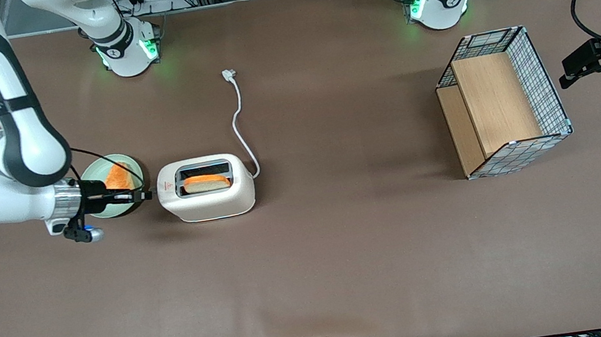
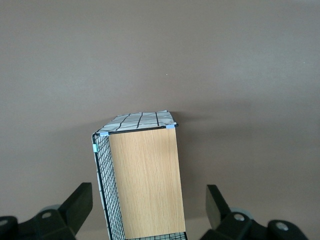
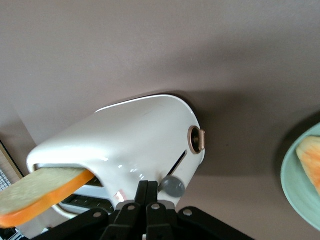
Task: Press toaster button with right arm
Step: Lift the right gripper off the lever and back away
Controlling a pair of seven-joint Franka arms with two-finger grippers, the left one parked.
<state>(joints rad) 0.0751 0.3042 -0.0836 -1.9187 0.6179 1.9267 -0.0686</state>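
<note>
On brown table (image 1: 313, 260), toward working arm's end: right arm (image 1: 16, 132) bent low, wrist tilted steeply down, reaching sideways. Near parked arm's end, a wire basket (image 1: 503, 102) with wooden shelf, well apart from everything else. Just beside gripper, toaster (image 1: 207, 196), cream-white, upright, bread slice (image 1: 206, 183) standing in its slot; white cord (image 1: 240, 124) trailing away from front camera to plug (image 1: 228, 74). Under the wrist, pale green plate (image 1: 131, 170) with an orange-crusted slice (image 1: 118, 177) on it. Gripper (image 3: 146, 197) at toaster's narrow end face, fingers pressed together, clenched on nothing. Toaster button (image 3: 173, 186), small grey knob, just beside fingertips, possibly touching them; hard to say from wrist view.
</note>
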